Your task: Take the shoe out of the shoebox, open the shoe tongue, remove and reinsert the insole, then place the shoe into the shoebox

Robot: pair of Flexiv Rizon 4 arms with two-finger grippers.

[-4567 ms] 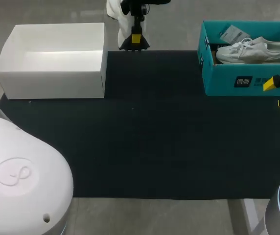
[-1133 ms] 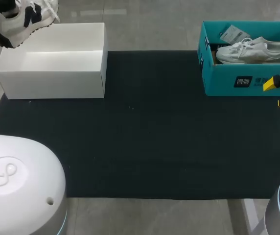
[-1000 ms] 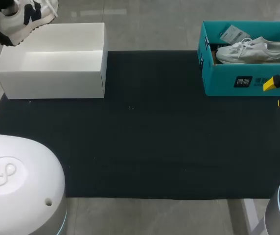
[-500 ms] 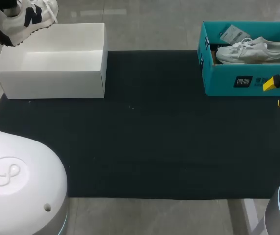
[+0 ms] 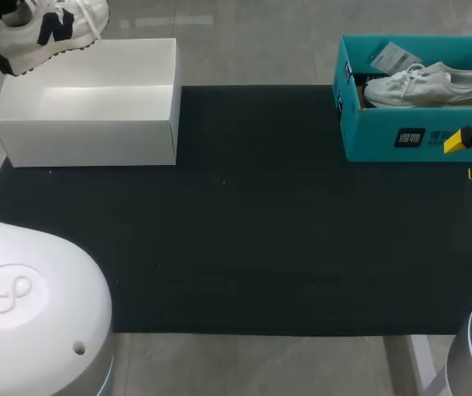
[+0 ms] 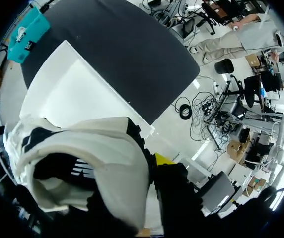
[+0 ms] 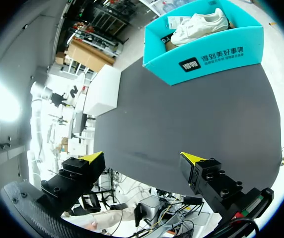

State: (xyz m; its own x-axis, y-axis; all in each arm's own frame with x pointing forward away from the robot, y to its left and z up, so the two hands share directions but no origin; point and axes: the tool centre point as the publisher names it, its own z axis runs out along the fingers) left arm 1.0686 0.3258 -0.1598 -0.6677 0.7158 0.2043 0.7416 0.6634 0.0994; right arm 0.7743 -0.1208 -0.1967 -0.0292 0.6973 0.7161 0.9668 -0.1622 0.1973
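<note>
Left end effector (image 6: 149, 167), clamping the shoe (image 5: 42, 29), has swung it to the shoebox (image 5: 96, 128) at the tabletop's far-left corner, seemingly ready to lower; right end effector (image 7: 144, 157) open

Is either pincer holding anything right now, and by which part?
The left pincer holds the white-and-black sneaker aloft, gripping the wall beside its opening, as far as shows. The right pincer is open and empty.

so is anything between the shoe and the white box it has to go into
Nothing visible. The shoe hangs in the air by the white box's far left corner; the box is open on top and bare inside.
</note>
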